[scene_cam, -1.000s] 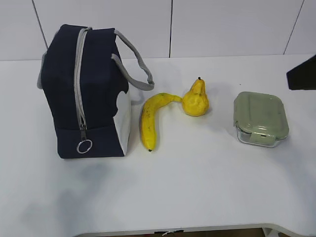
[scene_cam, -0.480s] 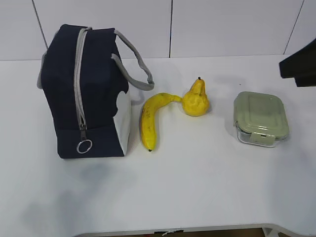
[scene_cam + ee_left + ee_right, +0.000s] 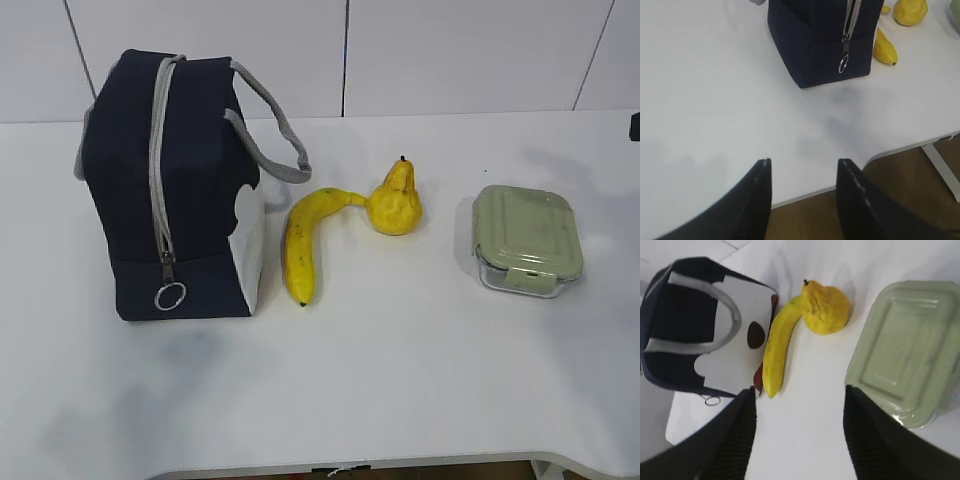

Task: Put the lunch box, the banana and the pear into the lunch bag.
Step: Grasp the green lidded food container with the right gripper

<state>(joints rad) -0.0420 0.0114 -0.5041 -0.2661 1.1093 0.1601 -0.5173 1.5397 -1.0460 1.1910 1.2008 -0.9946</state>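
The navy lunch bag [image 3: 170, 190] stands upright at the left, its grey zipper running down the front to a ring pull [image 3: 170, 296]. To its right lie the curved banana [image 3: 303, 245], the yellow pear [image 3: 396, 203] touching the banana's stem end, and the green-lidded lunch box [image 3: 526, 240]. In the right wrist view my right gripper [image 3: 799, 392] hangs open above the table, with the banana [image 3: 777, 352] and pear [image 3: 826, 307] ahead and the lunch box [image 3: 905, 350] by its right finger. My left gripper [image 3: 804, 167] is open and empty over the table's front edge, well short of the bag [image 3: 815, 40].
Everything rests on a white table [image 3: 400, 380] against a white panelled wall. The table's front edge [image 3: 900, 150] and brown floor show below the left gripper. Only a dark sliver of the right arm [image 3: 635, 127] shows at the exterior view's right edge.
The dark bulk of the right arm has drawn back almost out of the exterior view at its right edge. The bag, fruit and lunch box have not moved.
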